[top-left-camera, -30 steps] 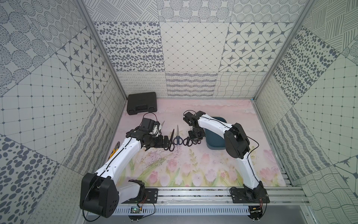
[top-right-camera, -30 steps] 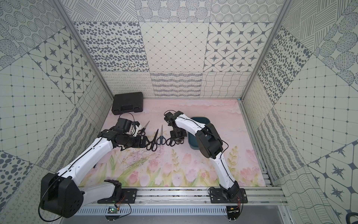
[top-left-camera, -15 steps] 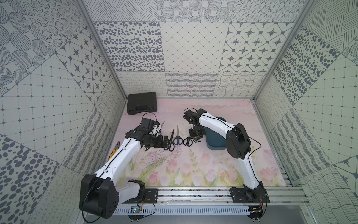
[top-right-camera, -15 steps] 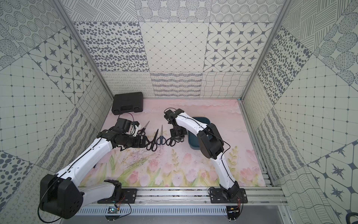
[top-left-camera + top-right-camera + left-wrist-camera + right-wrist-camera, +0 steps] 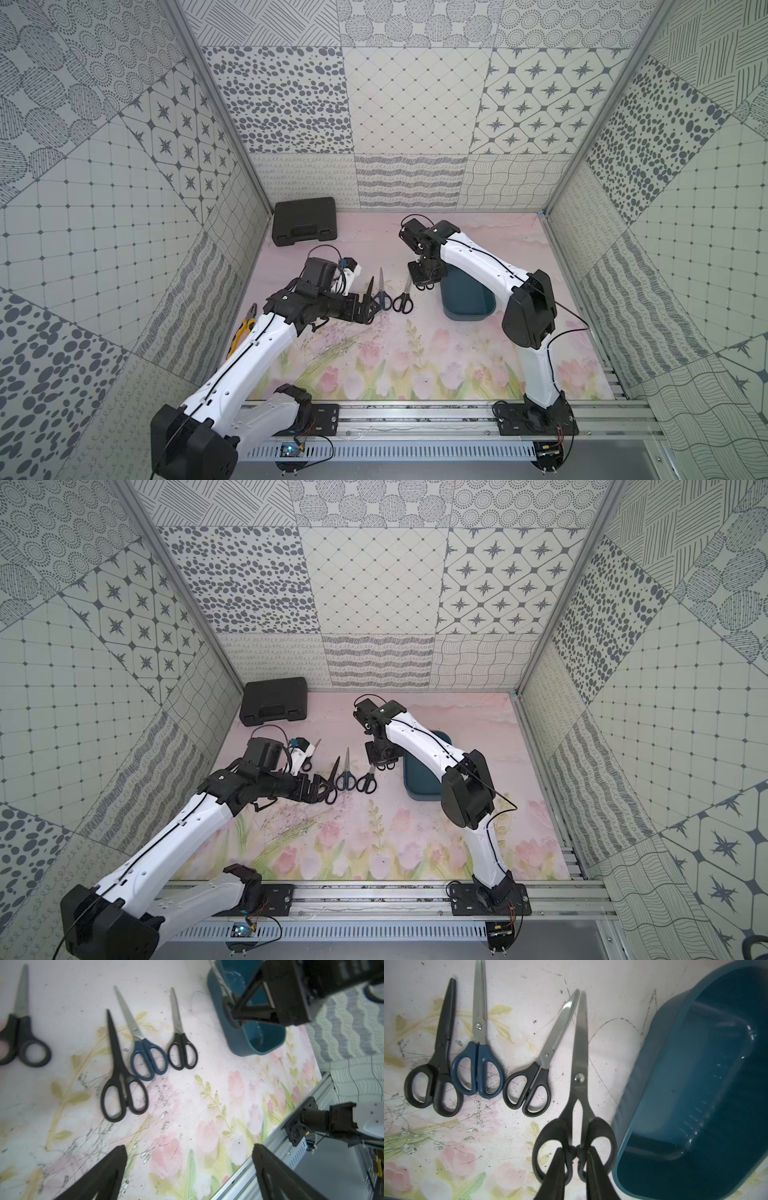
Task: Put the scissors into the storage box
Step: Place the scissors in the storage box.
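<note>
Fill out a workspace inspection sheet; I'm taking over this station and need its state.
Surface: pink floral mat, scuffed.
Job's things: large scissors held beside the storage box; all-black scissors, blue-handled scissors, small scissors and a fifth pair lie on the mat; box looks empty.
Clutter: yellow-handled pliers at the mat's edge; black case at the back.
Grippers: right gripper shut on the large scissors' handles; left gripper open, empty.
Cables: black cables loop at both wrists.
Surroundings: patterned walls; metal rail in front.
</note>
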